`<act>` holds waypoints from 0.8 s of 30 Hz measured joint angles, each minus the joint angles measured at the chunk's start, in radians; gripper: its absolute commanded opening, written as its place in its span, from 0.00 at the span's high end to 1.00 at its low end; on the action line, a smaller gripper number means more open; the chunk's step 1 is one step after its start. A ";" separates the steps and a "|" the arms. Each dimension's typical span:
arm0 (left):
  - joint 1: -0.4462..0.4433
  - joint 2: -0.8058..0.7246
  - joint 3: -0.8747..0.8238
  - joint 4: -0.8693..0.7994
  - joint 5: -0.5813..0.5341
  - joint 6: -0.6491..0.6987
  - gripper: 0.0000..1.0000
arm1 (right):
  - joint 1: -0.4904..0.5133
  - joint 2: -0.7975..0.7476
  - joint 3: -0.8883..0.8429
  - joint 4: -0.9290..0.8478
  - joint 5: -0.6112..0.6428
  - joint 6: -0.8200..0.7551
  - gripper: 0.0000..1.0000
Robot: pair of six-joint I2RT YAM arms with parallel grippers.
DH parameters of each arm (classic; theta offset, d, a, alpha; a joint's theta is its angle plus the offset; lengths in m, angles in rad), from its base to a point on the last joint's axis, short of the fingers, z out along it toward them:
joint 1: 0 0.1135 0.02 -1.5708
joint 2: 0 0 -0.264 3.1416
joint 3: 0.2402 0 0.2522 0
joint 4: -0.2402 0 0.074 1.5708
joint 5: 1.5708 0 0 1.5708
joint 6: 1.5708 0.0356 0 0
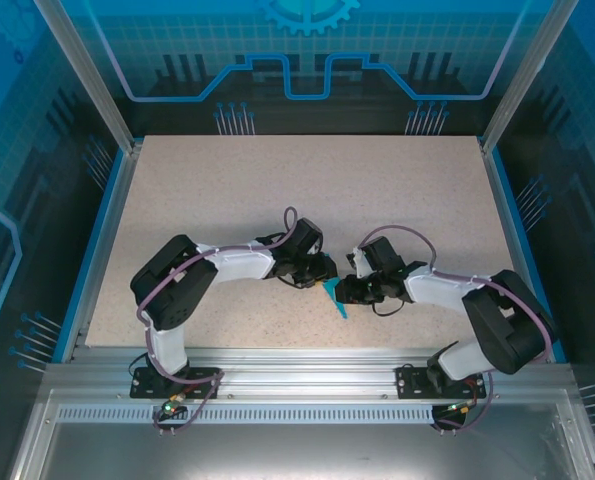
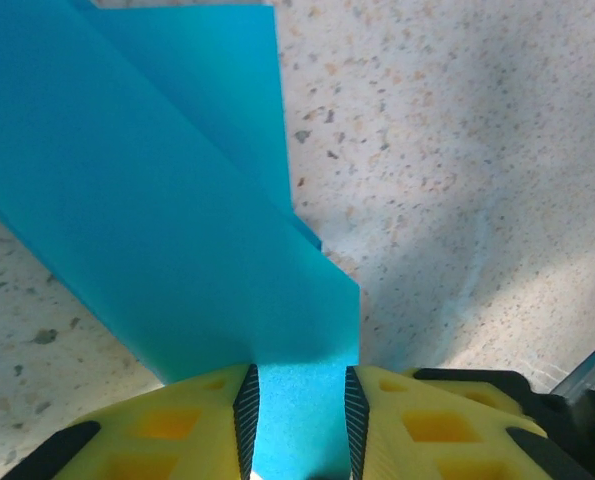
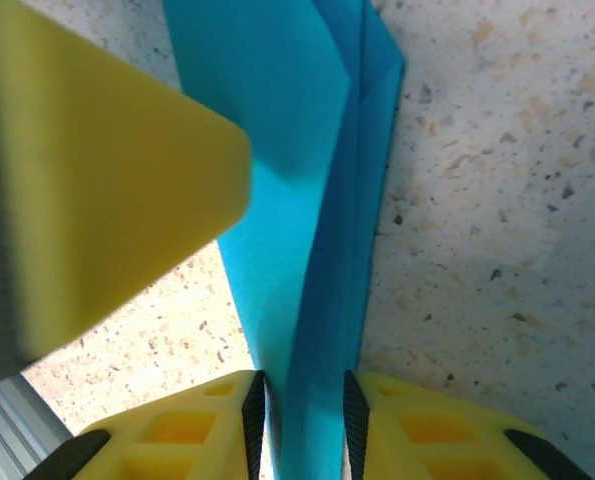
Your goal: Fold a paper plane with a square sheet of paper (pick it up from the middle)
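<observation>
Two white-and-black arms are showing purple cables looping along them. The left gripper (image 2: 299, 425) and right gripper (image 3: 299, 425) are showing yellow fingers (image 2: 177, 425) with ribbed black pads (image 3: 253, 420).

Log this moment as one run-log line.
stage: mid-fold | object: folded teal-blue paper sheet | left fingers: part open over it | right fingers: part open over it | surface: speckled table

Left tool (image 2: 297, 420), right tool (image 3: 297, 420): both part open.

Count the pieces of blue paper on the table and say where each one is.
1. A folded blue paper sits near the table's front middle, under the left gripper and right gripper; more could be hidden beneath them.
</observation>
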 measured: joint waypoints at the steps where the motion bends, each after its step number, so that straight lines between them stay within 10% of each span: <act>1: 0.000 0.002 0.000 -0.004 0.000 0.000 0.67 | 0.000 -0.010 0.002 -0.005 0.000 0.000 0.69; 11: 0.000 0.008 0.002 -0.021 0.000 0.018 0.67 | 0.000 -0.033 0.018 -0.019 0.000 0.000 0.77; 18: 0.000 0.008 0.003 -0.022 0.000 0.018 0.67 | 0.000 -0.021 0.019 -0.020 0.000 0.010 0.50; 24: 0.000 0.008 0.003 -0.022 0.000 0.018 0.67 | 0.000 -0.025 0.023 -0.028 0.008 -0.002 0.48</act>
